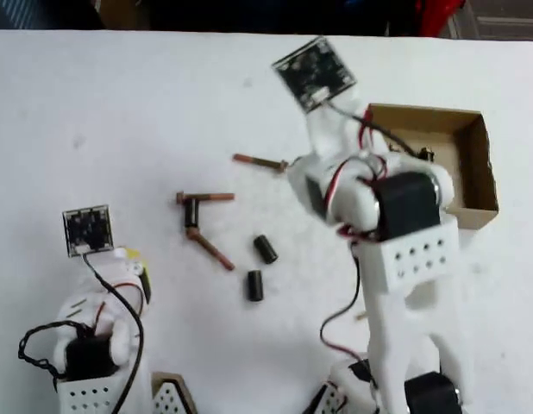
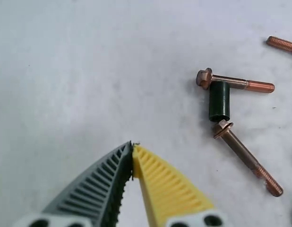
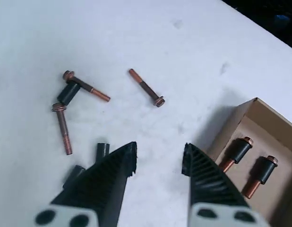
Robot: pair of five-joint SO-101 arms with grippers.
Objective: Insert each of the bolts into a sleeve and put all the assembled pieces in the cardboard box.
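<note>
Left gripper (image 2: 132, 147) is seen pinched together, right gripper (image 3: 159, 160) spread apart, and two assembled pieces (image 3: 238, 152) are tucked in the cardboard box (image 1: 426, 110), at 3 o'clock from the loose bolts (image 1: 215, 197).

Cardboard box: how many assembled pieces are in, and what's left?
Done: two sleeved bolts lie in the cardboard box. In hand: nothing; the right gripper is open, the left gripper shut, both empty. Left: three bare bolts and three sleeves loose on the table.
</note>
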